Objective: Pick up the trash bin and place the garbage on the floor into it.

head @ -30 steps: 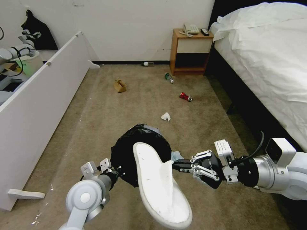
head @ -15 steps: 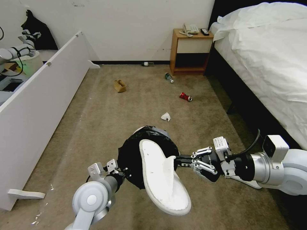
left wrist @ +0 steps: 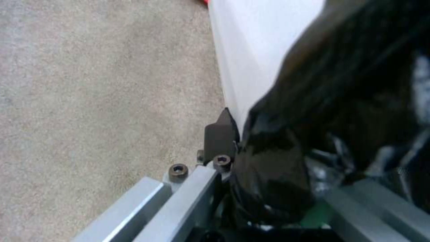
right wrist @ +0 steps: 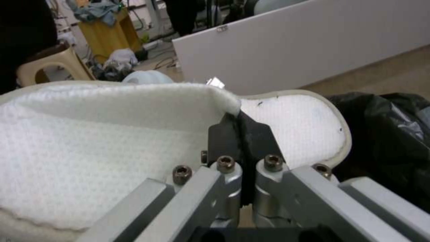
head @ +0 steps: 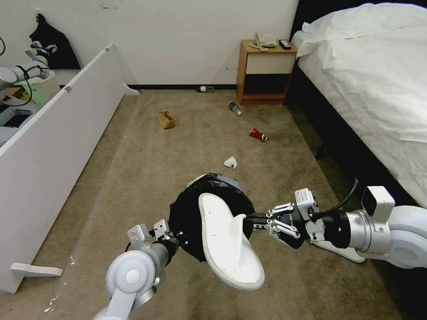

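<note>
The trash bin, white with a black bag over its rim, hangs tilted above the floor. My left gripper is shut on its rim; in the left wrist view a dark fingertip presses the bag against the white bin wall. My right gripper is shut on the strap of a white slipper, one end of which lies over the bin's mouth. The right wrist view shows the fingers pinching the slipper beside the bag. Other garbage on the carpet: white tissue, red can, green-labelled bottle, brown paper bag.
A long white panel runs along the left. A wooden nightstand stands against the far wall, and the bed lines the right side. A flat white thing lies on the carpet under my right arm.
The bin has shifted to the right in my left gripper. The slipper has come down and closer to the bin's mouth, still held by my right gripper.
</note>
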